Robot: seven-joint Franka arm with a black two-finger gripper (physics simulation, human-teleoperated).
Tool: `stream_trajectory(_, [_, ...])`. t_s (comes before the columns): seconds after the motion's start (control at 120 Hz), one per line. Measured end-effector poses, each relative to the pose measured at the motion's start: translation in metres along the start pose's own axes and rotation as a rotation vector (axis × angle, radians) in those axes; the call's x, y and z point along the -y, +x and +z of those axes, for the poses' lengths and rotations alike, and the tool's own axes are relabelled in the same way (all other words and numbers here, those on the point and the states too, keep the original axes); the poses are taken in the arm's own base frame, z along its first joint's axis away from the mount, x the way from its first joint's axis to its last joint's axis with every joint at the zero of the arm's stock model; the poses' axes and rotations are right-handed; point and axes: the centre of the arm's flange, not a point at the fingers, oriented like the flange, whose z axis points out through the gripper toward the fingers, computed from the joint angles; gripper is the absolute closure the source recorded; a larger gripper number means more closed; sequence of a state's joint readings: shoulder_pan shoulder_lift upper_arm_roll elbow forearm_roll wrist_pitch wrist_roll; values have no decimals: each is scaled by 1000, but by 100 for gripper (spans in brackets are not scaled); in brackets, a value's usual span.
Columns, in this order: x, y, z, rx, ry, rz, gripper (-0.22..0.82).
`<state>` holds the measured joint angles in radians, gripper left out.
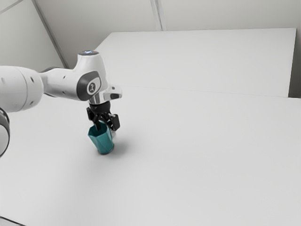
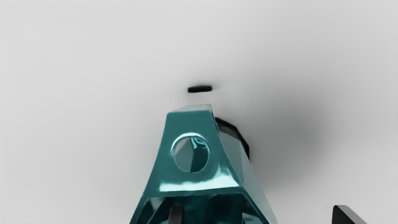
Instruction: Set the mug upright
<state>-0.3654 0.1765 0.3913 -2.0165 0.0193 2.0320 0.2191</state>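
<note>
Mug (image 1: 101, 140): located on the table (image 1: 188, 160), below the gripper (image 1: 107, 128). It appears to stand on its base, mouth up. In the exterior view its mouth leans toward 11 o'clock, which may be perspective alone; a slight residual tilt cannot be excluded.

Tool state: fingers spread, not clamped. One finger (image 2: 176, 215) is at the mug's mouth; the other is outside, at 1 to 2 o'clock of the mug in the exterior view, with a visible gap to the wall.

Stage: the pose fits either a mug just released or one about to be gripped by its wall. The upright condition appears met in both cases.

Failure modes:
1. Sideways travel. The finger at the mouth could catch the wall and tip the mug.
2. Uneven closure. The wall lies off-centre between the fingers, so one would make contact first and drag or rotate the mug.
3. Excess descent. A fingertip could strike the rim or interior.
4. Snagging. The round hole (image 2: 191, 155) (handle or side panel, cannot be determined) could distort contact.
</note>
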Motion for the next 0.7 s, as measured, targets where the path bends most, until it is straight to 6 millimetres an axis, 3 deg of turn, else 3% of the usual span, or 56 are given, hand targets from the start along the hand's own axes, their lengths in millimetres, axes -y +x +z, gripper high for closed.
stream_trajectory(0.208, [-5, -9, -47, -90, -5, 22, 3])
stream_trajectory(0.408, [4, -9, -120, -207, 31, 29, 1])
stream_trajectory(0.5, [10, -10, -163, -241, 60, 26, 1])
stream_trajectory(0.7, [15, -26, -237, -265, 94, 11, 0])
